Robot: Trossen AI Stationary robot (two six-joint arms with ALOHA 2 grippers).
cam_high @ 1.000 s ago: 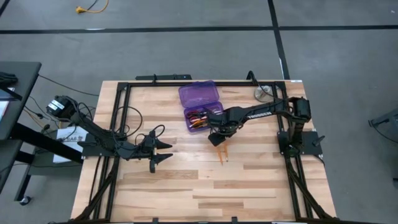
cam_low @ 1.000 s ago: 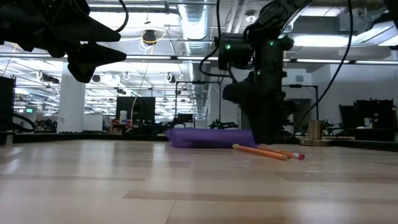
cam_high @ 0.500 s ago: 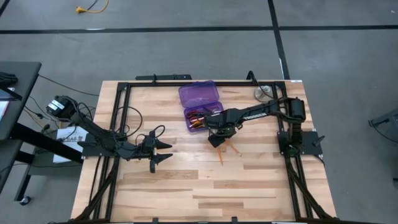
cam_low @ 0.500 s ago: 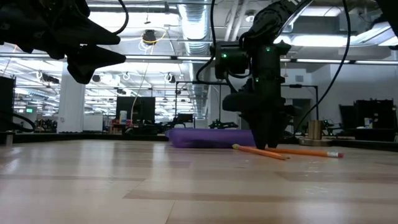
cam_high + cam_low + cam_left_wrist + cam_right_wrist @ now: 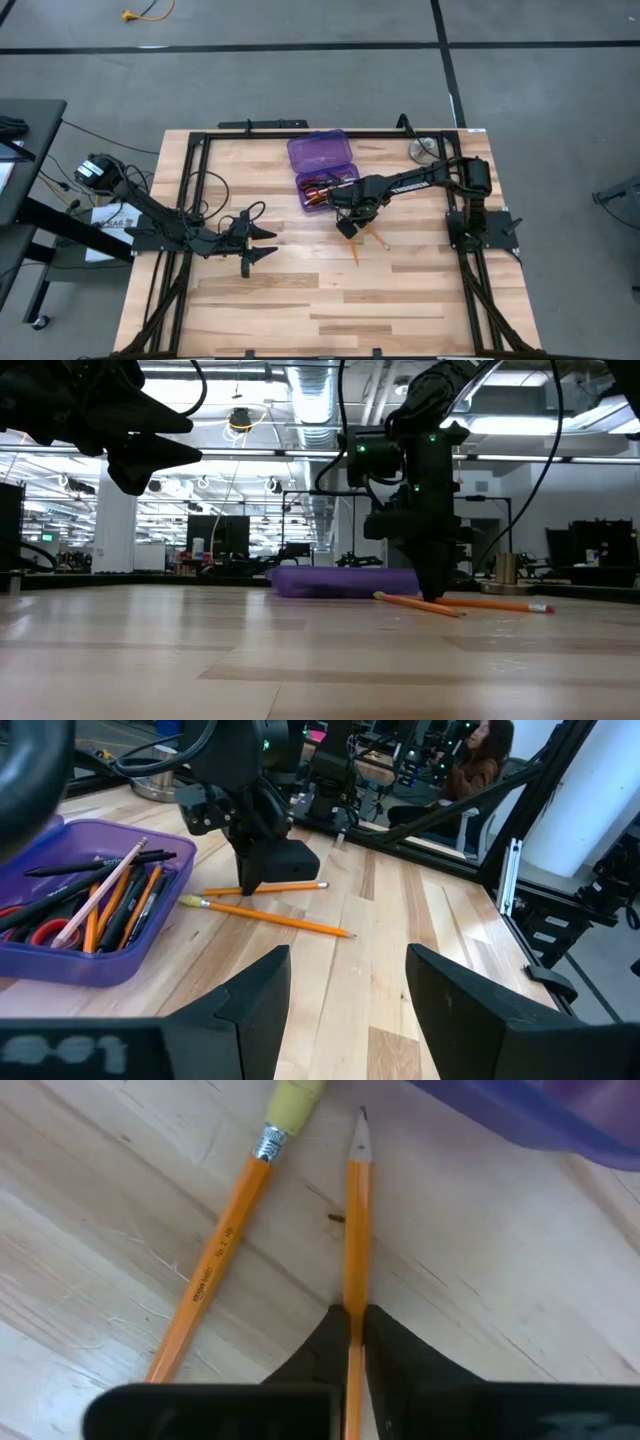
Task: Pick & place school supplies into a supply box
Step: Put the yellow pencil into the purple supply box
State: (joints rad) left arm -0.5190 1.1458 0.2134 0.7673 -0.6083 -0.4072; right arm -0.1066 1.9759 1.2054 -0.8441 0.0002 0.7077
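Observation:
The purple supply box (image 5: pixel 318 170) lies open at the table's far middle, with pens, pencils and red scissors in its tray (image 5: pixel 90 910). Two orange pencils lie on the table just near of it: one (image 5: pixel 357 250) untouched, flat on the wood, and one (image 5: pixel 378 238) in my right gripper (image 5: pixel 348 228). That gripper is down at the table and shut on the pencil (image 5: pixel 356 1230). My left gripper (image 5: pixel 262 245) is open and empty above the table's left part. My right gripper pinches the orange pencil's shaft (image 5: pixel 354 1305) between its two fingertips, one on each side, some way back from the sharpened point (image 5: pixel 362 1120). The fingers come from above, pointing down. The pencil lies about level at the table top (image 5: pixel 495 603).
A round grey metal disc (image 5: pixel 422 150) sits at the far right corner. The black frame rails (image 5: pixel 200 190) run along the table's edges. Bare wood stretches over the near half of the table (image 5: pixel 330 300).
My right gripper has come down a little to the table. One of the two pencils, which lay side by side, has turned about on the table, its eraser end swung toward the right edge. The other pencil has stayed.

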